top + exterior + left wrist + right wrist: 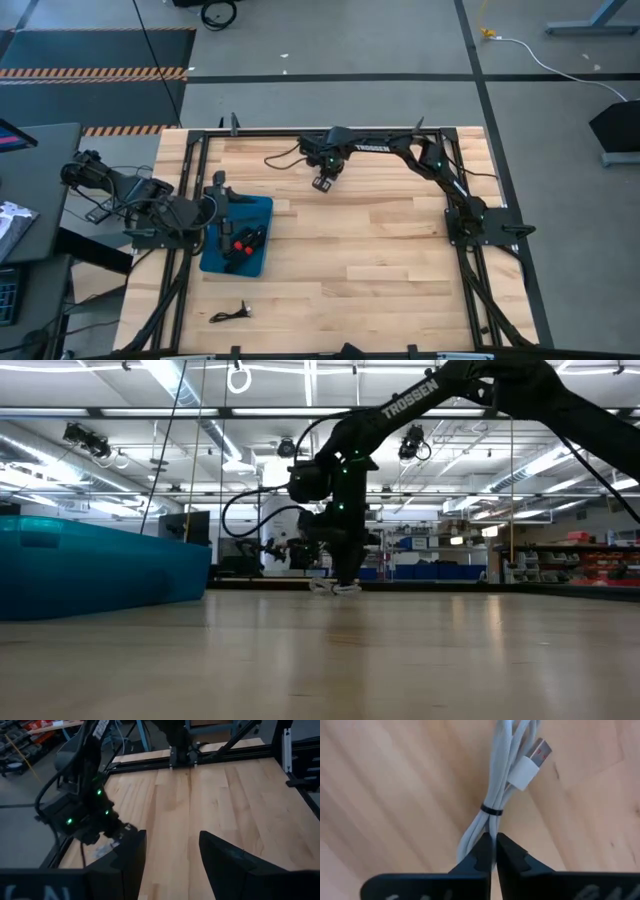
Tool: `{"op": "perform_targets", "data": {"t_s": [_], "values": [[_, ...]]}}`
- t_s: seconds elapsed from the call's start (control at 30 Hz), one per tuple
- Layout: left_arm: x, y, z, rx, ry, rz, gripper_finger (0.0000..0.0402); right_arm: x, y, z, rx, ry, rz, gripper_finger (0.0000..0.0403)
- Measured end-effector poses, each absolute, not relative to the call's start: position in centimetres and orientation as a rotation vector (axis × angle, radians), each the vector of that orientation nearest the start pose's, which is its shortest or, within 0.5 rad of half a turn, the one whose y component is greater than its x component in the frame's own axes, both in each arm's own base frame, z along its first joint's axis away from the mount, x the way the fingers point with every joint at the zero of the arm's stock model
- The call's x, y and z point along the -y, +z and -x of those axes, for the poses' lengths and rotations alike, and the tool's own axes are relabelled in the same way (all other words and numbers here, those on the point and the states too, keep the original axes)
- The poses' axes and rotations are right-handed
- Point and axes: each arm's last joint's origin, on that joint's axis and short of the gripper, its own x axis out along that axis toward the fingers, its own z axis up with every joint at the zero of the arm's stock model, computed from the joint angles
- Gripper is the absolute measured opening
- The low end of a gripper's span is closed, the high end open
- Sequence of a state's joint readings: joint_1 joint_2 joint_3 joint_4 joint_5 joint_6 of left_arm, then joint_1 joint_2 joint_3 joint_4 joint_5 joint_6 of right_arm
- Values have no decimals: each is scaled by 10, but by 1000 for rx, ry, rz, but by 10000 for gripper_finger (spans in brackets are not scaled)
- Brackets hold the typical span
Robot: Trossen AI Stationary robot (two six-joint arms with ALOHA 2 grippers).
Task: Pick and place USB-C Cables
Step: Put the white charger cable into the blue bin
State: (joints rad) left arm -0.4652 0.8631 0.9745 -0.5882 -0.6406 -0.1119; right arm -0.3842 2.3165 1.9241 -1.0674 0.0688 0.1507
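Down near the far edge of the wooden table, left of its middle, the right gripper stands low over the boards with its jaws pinched together on a white cable bundle. That bundle is a thin white cord folded into a long loop, cinched at its waist by a narrow black tie, with a white plug and silver metal tip lying beside the strands; it rests flat on the wood under the fingers. In the low view the same white cable bundle shows as a pale shape on the tabletop beneath the gripper. A blue bin sits near the left edge and holds black cables with red parts. Another black cable lies loose near the front-left corner. The left gripper hovers over the bin's far-left corner, jaws half open and holding nothing.
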Motion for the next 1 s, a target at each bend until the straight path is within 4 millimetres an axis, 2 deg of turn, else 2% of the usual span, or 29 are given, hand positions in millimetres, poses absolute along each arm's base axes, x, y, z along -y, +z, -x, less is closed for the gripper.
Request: {"op": "perform_targets", "data": {"t_s": [0.17, 0.27, 0.37, 0.57, 0.67, 0.77, 0.87, 1.0], "values": [[56, 341, -152, -467, 240, -130, 190, 151, 177, -426, -1465, -441, -222, 7], [56, 340, -151, -478, 247, -103, 190, 130, 199, -430, -1412, -412, -126, 7], [59, 340, -150, -476, 229, -104, 190, 106, 234, -433, -1278, -381, -40, 7], [61, 345, -152, -425, 219, -125, 190, 47, 322, -429, -895, -255, 136, 7], [62, 350, -155, -379, 209, -131, 190, 17, 352, -423, -752, -166, 215, 7], [64, 355, -157, -335, 199, -143, 190, -11, 363, -421, -684, -97, 296, 7], [64, 358, -158, -310, 193, -158, 190, -35, 366, -421, -646, -56, 346, 7], [63, 359, -158, -295, 227, -168, 190, -58, 367, -419, -631, -77, 428, 7]]}}
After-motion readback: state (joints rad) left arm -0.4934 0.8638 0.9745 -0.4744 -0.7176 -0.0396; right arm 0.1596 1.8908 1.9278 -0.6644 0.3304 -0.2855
